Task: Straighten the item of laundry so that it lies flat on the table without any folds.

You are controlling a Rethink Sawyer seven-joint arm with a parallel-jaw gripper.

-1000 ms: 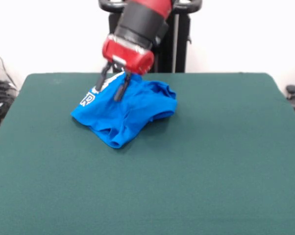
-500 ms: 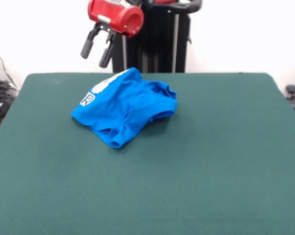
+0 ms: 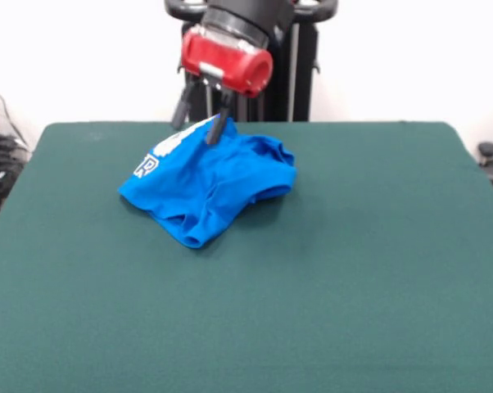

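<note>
Hovering my gripper (image 3: 199, 124) over the shirt's (image 3: 210, 182) far edge, jaws apart w/ nothing between them; the two dark fingers (image 3: 217, 128) point down, tips over by the cloth's edge. The image-left tip is clear of the cloth; can't tell if the image-right one touches, or how high it is. I hold it there bc that raised far edge is the top of the heap, probably the easiest ply to pinch and draw out.

Shirt sits bunched below and in front of the jaws on the table (image 3: 353, 270), folded over itself, a rolled lobe on the side away from the jaws, another hump to one side. Far from flat, so task is barely begun imo.

Writing: white outlined block letter beside the jaws, looks like an "R"; rest is folded under, unreadable. No brand label visible.
</note>
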